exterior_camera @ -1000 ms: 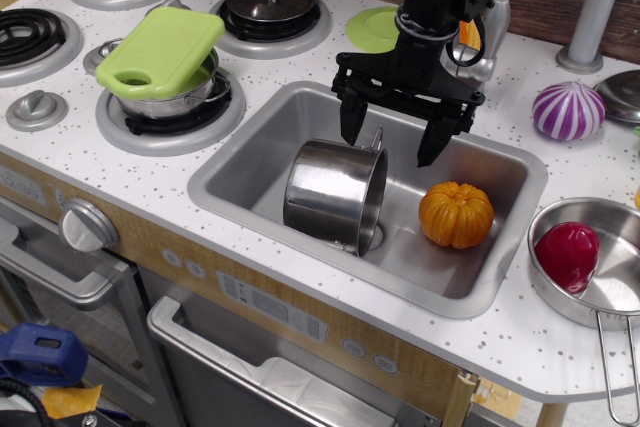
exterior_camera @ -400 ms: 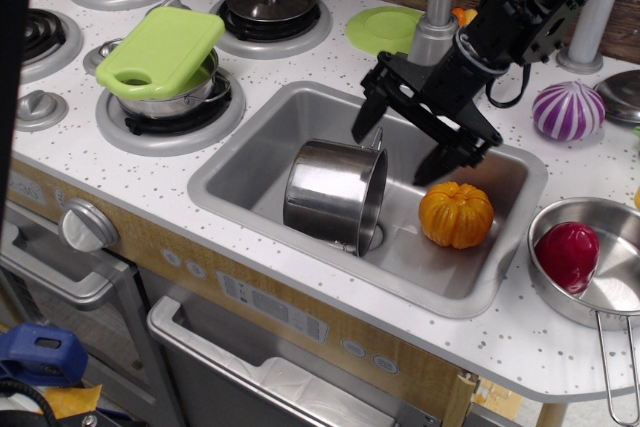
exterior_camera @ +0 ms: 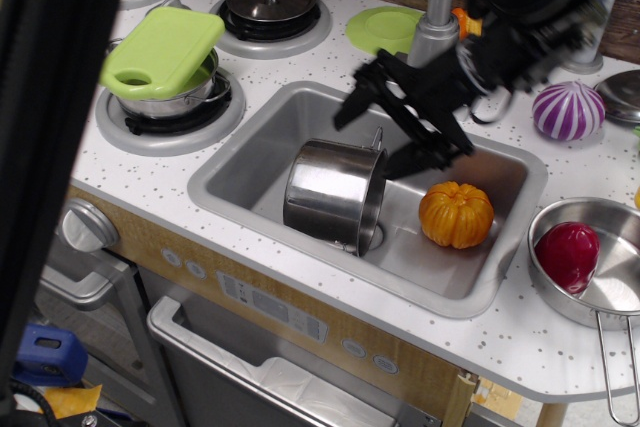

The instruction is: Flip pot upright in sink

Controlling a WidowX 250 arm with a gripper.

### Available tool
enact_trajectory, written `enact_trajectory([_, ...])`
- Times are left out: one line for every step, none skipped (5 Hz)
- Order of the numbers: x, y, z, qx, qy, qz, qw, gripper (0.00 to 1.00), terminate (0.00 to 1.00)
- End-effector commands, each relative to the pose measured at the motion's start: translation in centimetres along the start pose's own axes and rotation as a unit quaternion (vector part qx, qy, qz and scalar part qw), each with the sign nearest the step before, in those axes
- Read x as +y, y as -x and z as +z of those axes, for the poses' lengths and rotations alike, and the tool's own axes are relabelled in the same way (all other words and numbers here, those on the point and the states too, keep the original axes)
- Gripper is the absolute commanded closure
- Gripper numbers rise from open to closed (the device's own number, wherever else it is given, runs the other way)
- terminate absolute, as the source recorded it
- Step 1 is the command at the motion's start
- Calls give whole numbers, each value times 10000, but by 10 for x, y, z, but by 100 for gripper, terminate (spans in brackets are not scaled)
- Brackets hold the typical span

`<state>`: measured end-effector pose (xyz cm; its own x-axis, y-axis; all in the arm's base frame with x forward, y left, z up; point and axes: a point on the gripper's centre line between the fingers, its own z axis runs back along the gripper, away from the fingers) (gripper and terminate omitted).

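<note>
hovering claw [exterior_camera: 378, 137]: spread wide, empty, tilted above the rim, likely lining up a grab
pot [exterior_camera: 335, 187]: lying on its side in the sink [exterior_camera: 240, 162], mouth facing the pumpkin [exterior_camera: 456, 214]

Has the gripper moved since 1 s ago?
Yes. The open gripper has tilted over and dropped nearer the pot's rim; the pot lies unmoved in the sink.
</note>
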<state>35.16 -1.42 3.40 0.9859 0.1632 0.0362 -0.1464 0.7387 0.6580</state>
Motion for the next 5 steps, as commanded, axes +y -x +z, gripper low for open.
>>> enact_trajectory([8,-10,5,-310,59,269,9991,0,0])
enact_trajectory([7,-9,-3,-382,-114,306,9987,0,0])
enact_trajectory([11,-6,-13,-491,-138,353,9981,0,0])
enact_trajectory([17,-2,-22,-515,-116,357,9980,0,0])
enact_trajectory([21,4,-31,-493,-68,389,9980,0,0])
